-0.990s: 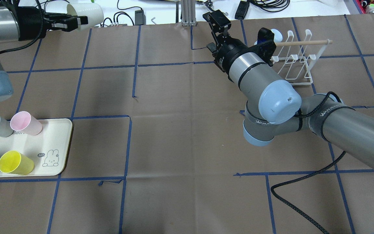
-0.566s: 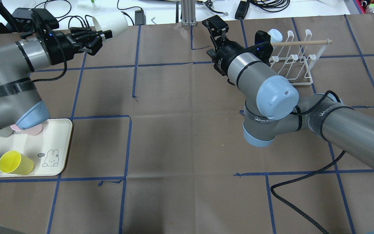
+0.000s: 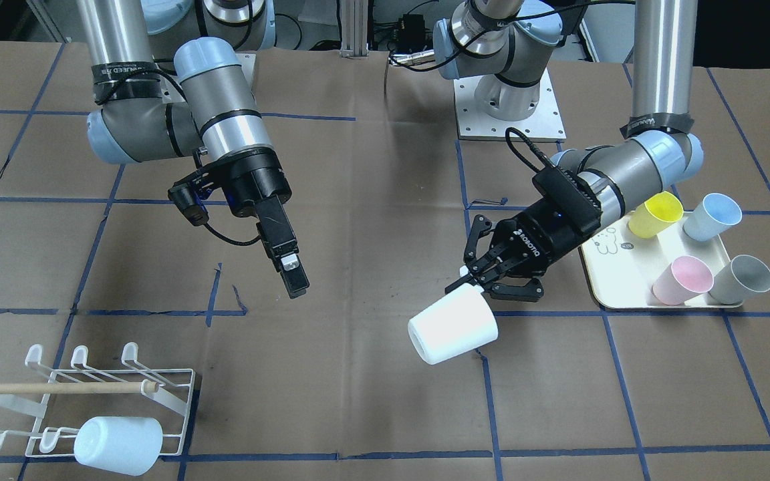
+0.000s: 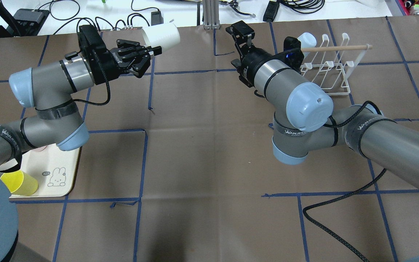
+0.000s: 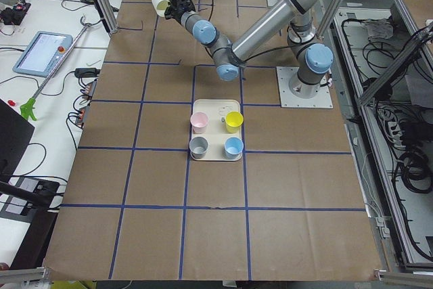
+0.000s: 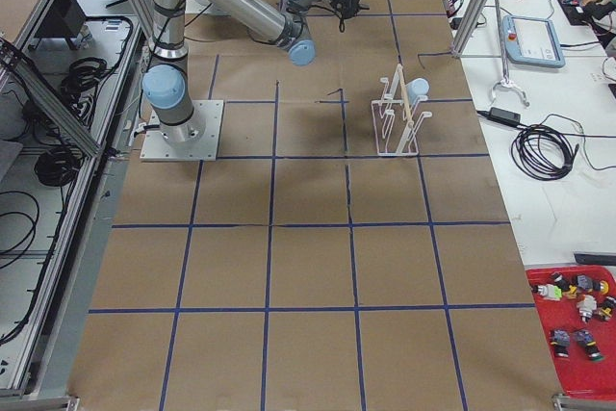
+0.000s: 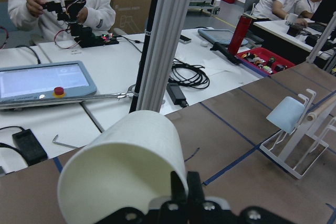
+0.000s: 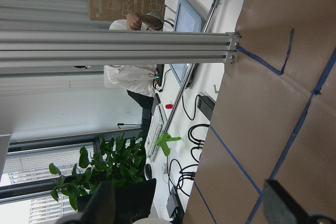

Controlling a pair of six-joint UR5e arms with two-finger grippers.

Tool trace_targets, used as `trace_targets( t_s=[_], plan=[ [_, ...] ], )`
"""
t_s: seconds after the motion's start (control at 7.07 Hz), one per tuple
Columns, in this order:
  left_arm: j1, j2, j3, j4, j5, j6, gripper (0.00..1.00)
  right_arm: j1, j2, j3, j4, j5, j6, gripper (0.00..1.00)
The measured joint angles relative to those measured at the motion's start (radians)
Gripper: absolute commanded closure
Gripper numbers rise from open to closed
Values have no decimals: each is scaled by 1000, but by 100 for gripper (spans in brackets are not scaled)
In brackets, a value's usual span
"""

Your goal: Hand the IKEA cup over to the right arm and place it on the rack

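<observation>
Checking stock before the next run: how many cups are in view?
6. On the tray: yellow cup, blue cup, pink cup, grey cup. The left pincer holds a white cup. A pale cup sits on the rack.

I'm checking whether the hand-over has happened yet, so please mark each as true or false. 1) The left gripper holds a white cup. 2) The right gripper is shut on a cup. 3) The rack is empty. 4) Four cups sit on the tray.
1) The left gripper holds a white cup. True: it grips the cup at the rim, mouth tipped sideways.
2) The right gripper is shut on a cup. False: it is open and holds nothing.
3) The rack is empty. False: one pale cup already sits on it.
4) Four cups sit on the tray. True: yellow, blue, pink and grey.
</observation>
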State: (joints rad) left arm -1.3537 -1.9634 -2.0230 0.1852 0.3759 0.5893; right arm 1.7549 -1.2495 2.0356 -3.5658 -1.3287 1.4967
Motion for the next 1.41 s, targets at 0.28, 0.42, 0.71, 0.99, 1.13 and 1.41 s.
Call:
trace_targets(
  t_s=[0.28,0.42,0.71,0.99,1.13,1.41],
  plan=[
    [-37,-11,-28,62,4,-1,90,4,0,-4,-8,8,3,0],
    [-56,-15,-55,104,4,-1,89,12,1,-8,-11,8,5,0],
    [-83,-16,-96,163,22,-5,89,34,9,-12,-15,9,6,0],
    [-87,-10,-105,179,35,-17,89,41,18,-10,-12,8,5,0],
    [-87,-9,-106,181,37,-21,89,42,20,-9,-8,7,4,0],
    [-85,-7,-106,182,37,-30,88,47,22,-10,-3,5,6,1]
  ],
)
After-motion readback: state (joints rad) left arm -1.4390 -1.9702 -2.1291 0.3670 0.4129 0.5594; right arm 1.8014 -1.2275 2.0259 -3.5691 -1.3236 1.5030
